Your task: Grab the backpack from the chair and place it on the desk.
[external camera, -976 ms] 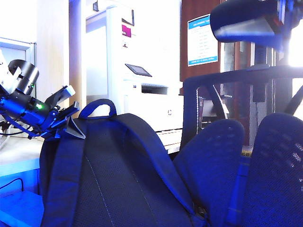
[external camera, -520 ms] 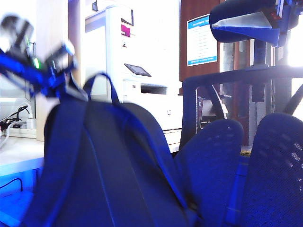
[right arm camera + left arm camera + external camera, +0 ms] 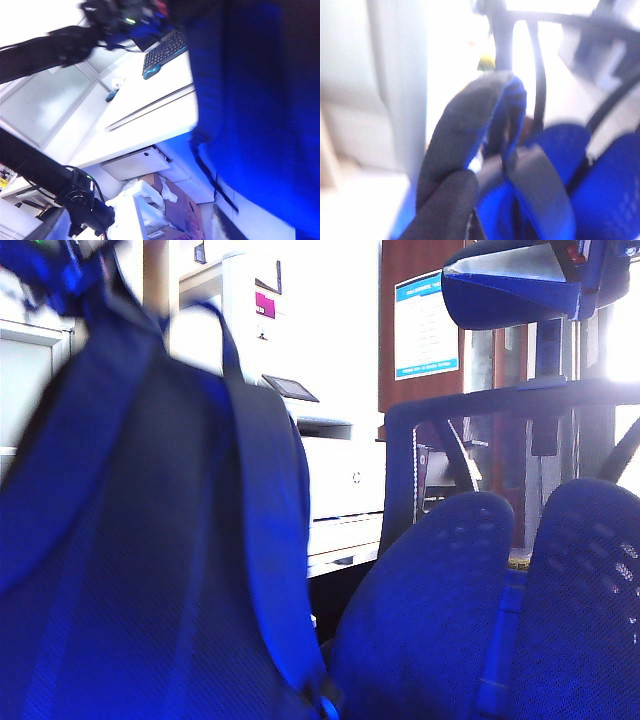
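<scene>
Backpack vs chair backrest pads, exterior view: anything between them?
Nothing in the exterior view: the backpack hangs beside the chair, with only a dark gap between; the printer stands behind.

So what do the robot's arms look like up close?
The left arm is made of thick black links with thin black cables running along it. A small green light glows near the left gripper, whose dark shape is blurred. In the exterior view that gripper is only a blue-black smear at the top corner. The right gripper's fingers are blurred at the bottom edge of the right wrist view.
</scene>
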